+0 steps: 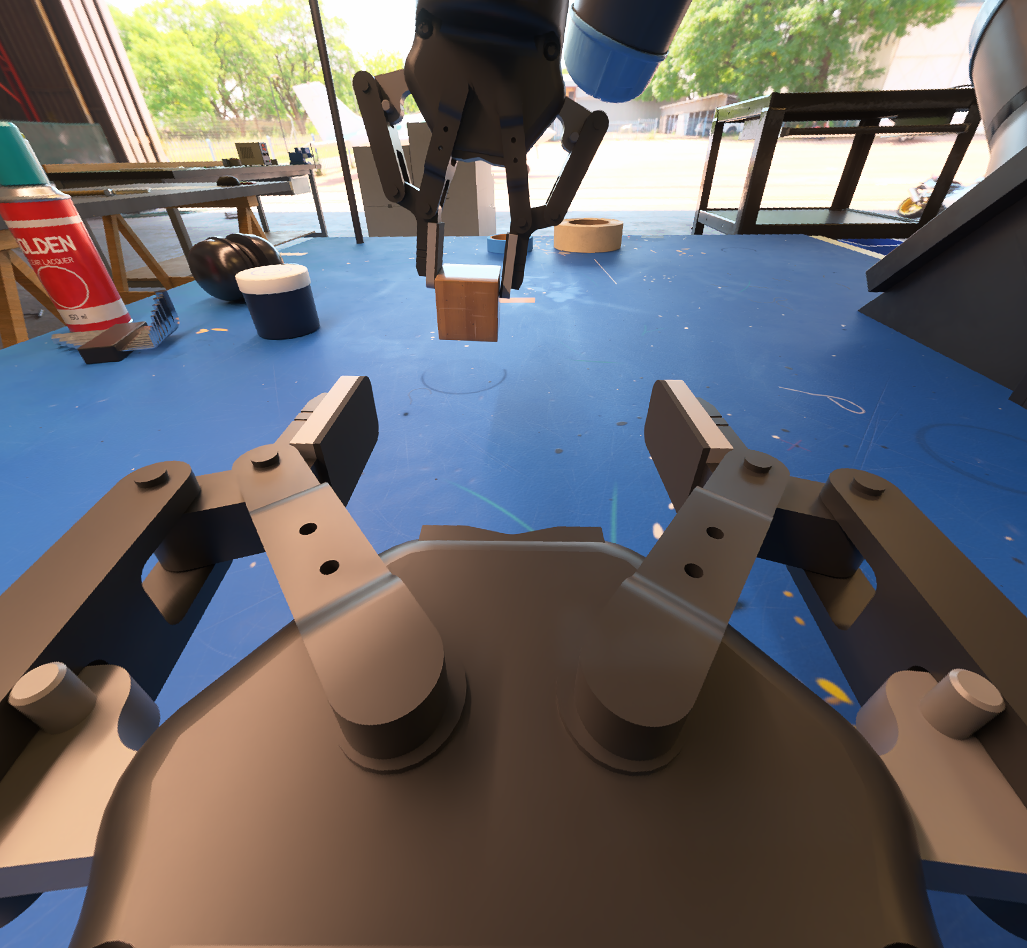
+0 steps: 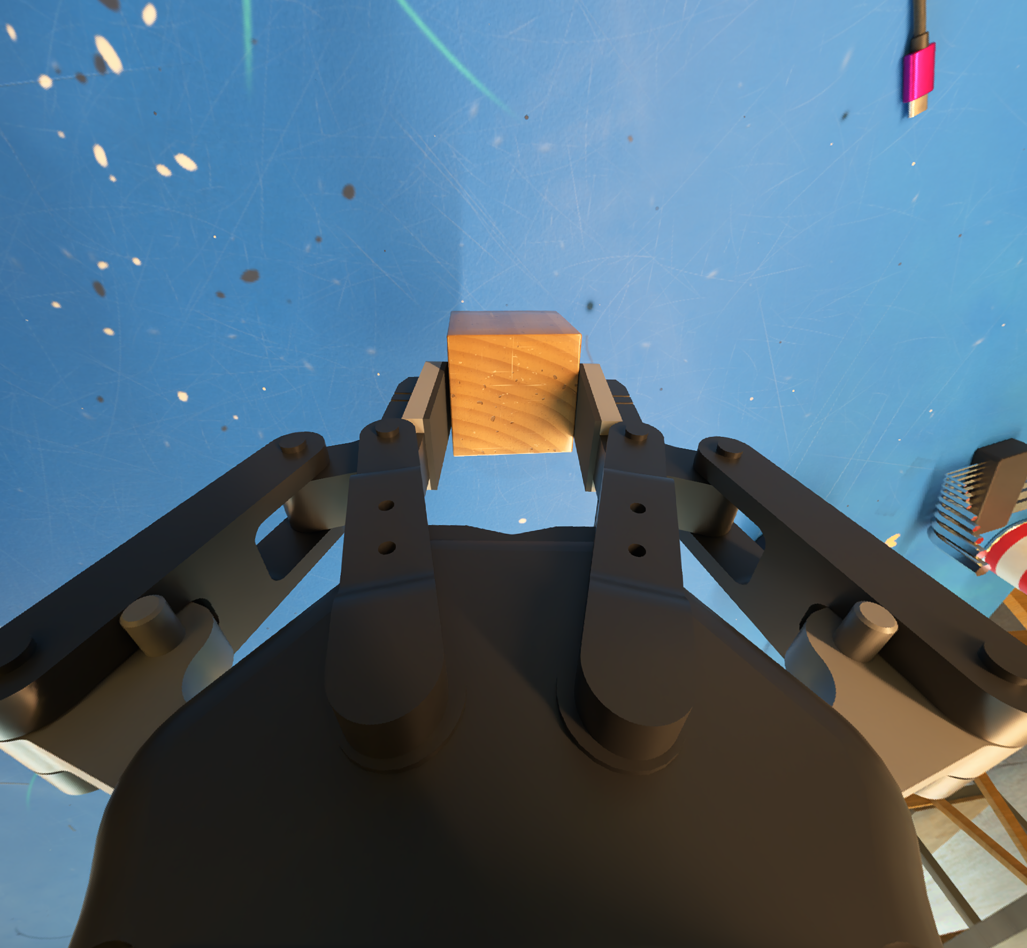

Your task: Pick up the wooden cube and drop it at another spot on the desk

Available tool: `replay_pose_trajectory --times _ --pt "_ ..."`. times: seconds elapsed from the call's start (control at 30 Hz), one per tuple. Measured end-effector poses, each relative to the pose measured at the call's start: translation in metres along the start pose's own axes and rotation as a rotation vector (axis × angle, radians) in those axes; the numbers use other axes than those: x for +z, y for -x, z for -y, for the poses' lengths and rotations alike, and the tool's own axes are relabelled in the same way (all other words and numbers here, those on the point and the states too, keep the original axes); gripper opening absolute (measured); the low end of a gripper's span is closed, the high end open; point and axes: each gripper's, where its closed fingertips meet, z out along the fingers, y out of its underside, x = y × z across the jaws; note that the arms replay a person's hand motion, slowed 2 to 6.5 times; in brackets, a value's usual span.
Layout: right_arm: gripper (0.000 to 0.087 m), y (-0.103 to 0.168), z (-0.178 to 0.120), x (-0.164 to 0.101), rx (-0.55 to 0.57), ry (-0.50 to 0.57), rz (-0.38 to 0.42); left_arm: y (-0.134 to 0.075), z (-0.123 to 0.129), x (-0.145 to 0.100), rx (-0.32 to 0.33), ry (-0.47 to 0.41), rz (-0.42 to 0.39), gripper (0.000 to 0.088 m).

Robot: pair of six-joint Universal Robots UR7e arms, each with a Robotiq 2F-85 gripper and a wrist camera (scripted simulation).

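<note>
The wooden cube (image 2: pixel 512 393) is clamped between the two pads of my right gripper (image 2: pixel 512 410), held above the blue desk (image 2: pixel 722 254). In the left wrist view the same cube (image 1: pixel 467 307) hangs in the right gripper (image 1: pixel 471 268) over the middle of the desk, clear of the surface. My left gripper (image 1: pixel 511 421) is open and empty, low over the near part of the desk (image 1: pixel 556 410), with the cube farther ahead of it.
A red spray can (image 1: pixel 55 260), a comb-like tool (image 1: pixel 144 324), a dark jar with a white lid (image 1: pixel 278 302) and a black rounded object (image 1: pixel 228 260) stand at the left. Tape rolls (image 1: pixel 588 235) sit at the back. A pink-tipped cable (image 2: pixel 918 71) lies at the right wrist view's upper right.
</note>
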Motion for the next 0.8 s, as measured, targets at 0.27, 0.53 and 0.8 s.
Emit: replay_pose_trajectory --times 0.27,0.53,0.8 --pt "0.0393 0.000 0.002 0.005 0.006 0.022 0.013 0.000 0.000 0.000 0.001 0.000 0.000 0.0825" --pt "0.0393 0.002 0.003 0.011 0.016 0.031 0.029 0.000 0.000 0.000 0.001 -0.002 0.003 0.0821" --pt "0.0393 0.002 0.004 0.017 0.014 0.034 0.038 0.000 0.000 0.000 0.002 -0.003 0.005 0.0817"
